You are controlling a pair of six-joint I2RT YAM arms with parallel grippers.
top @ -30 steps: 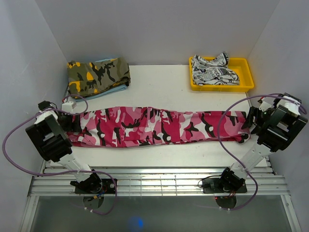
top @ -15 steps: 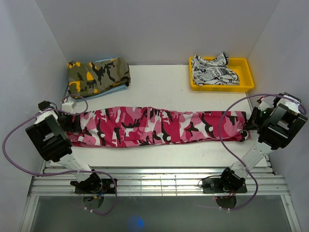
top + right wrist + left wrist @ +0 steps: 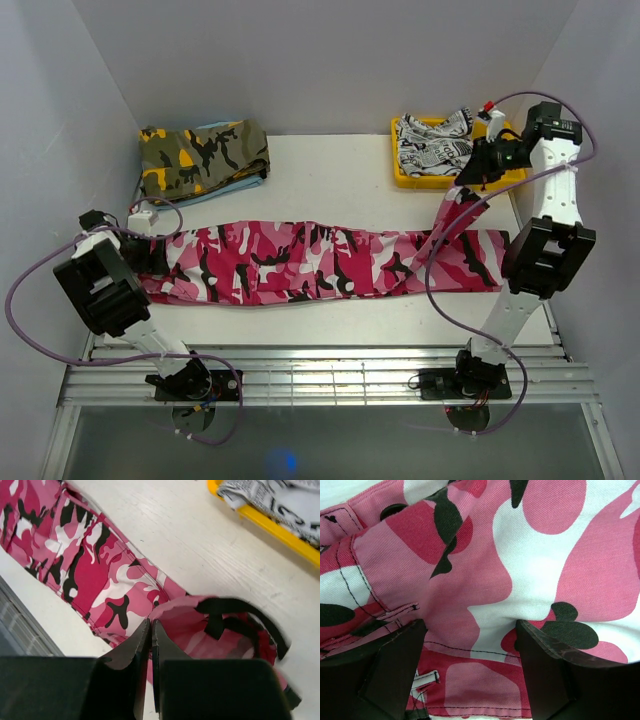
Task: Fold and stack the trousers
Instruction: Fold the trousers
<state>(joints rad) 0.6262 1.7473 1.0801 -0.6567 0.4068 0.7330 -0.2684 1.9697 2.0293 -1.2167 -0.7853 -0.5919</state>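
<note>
Pink, white and black camouflage twill: the trousers (image 3: 300,262) lie stretched lengthwise across the white worktop (image 3: 330,180). The waistband is at the left, and at the right one leg end rises off the surface in a slanted strip to the right pincer (image 3: 478,168), which is closed tight on the hem. The overhead view shows that span and the high reach of the right arm beside the yellow tray (image 3: 512,172), where a crumpled white garment (image 3: 435,145) with black print is heaped. A folded olive-and-orange camouflage garment (image 3: 200,155) sits at the far left corner. Only the right wrist camera shows the leg opening gaping, its pink inside crossed by a black strap-like shape, perhaps a printed blotch. Only the left wrist camera shows the diagonal weave and black topstitching along the seams, with the left pincer (image 3: 470,630) spread wide and gripping nothing, its fingers (image 3: 395,670) either side of a smooth patch of cloth.
</note>
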